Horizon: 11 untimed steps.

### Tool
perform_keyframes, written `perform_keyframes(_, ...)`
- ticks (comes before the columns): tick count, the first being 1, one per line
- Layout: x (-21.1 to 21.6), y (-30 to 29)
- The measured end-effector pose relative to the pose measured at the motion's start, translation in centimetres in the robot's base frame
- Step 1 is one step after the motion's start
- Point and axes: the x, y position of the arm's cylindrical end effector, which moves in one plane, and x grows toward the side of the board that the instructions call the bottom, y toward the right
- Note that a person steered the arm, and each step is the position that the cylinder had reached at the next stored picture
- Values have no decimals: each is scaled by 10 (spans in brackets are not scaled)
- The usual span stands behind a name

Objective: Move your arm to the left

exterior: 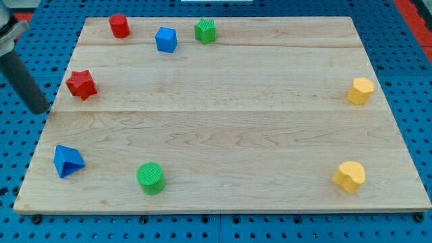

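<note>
Rod [23, 77] is seen at the view's left edge, its tip [39, 110] just off the wooden surface [223, 121]; no claw is carried, so no grip can be told. From the tip, the red star block [82, 84] lies just right, the blue triangle block [67, 161] below, the green cylinder [150, 178] lower right, the red cylinder [119, 25], blue cube [166, 39] and green block [206, 31] above right, and two yellow blocks [360, 90] [349, 176] well apart at far right.

I see a wooden board [223, 128] on a blue pegboard [405, 40]. Along its top edge sit a red cylinder [119, 25], a blue cube [166, 39] and a green star-shaped block [206, 31]. A red star-shaped block [82, 84] lies at the left, a blue triangular block [67, 161] and a green cylinder [150, 178] near the bottom, and two yellow blocks [360, 90] [349, 176] at the right.
</note>
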Motion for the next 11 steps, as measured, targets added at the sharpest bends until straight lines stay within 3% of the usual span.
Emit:
perform_keyframes(3,-73,76)
perform_keyframes(5,-74,31)
perform_keyframes(11,-75,20)
